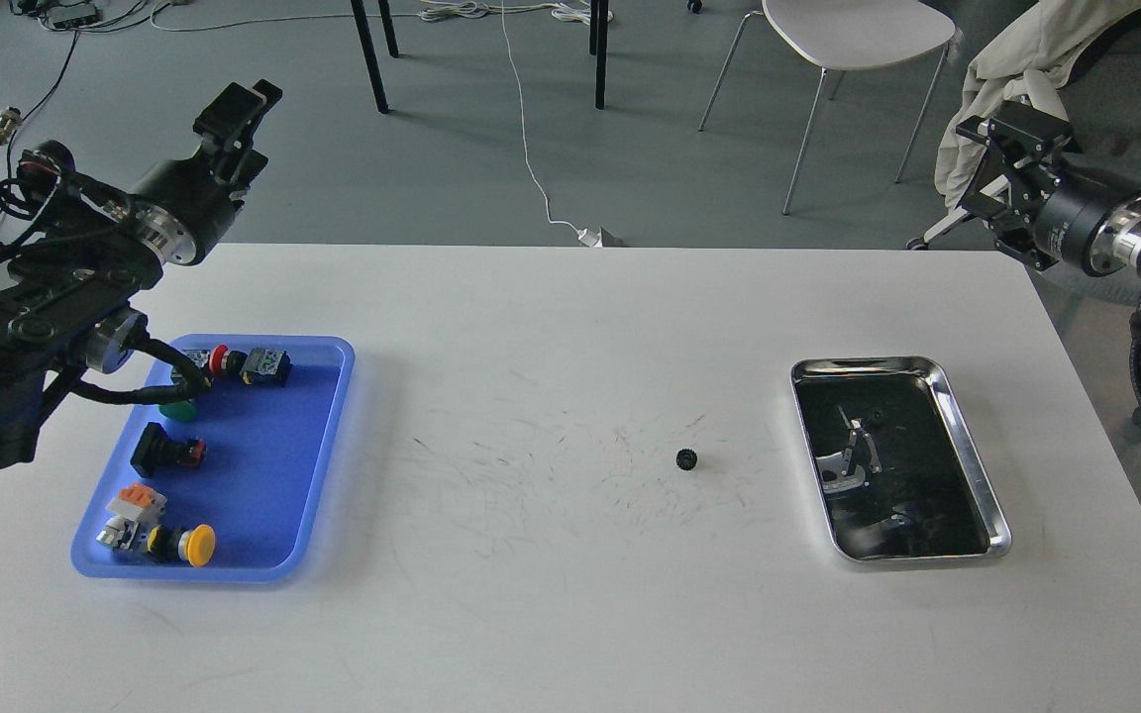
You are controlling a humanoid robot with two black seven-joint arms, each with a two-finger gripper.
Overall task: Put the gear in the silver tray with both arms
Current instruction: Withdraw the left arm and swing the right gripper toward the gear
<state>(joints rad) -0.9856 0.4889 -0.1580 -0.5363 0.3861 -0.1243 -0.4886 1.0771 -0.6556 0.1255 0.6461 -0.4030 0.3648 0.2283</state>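
Note:
A small black gear [686, 458] lies alone on the white table, right of centre. The silver tray [968, 436] stands about a hand's width to its right, its dark bottom showing only reflections. My left gripper [240, 103] is raised high above the table's far left corner, pointing away, far from the gear; its fingers cannot be told apart. My right gripper [974, 163] hangs in the air beyond the table's far right corner, jaws apart and empty, well above and behind the silver tray.
A blue plastic tray [345, 388] with several push buttons and switches stands at the left under my left arm. Faint scratch marks cover the table [551, 614] middle. Chairs [853, 40] and cables stand on the floor behind the table.

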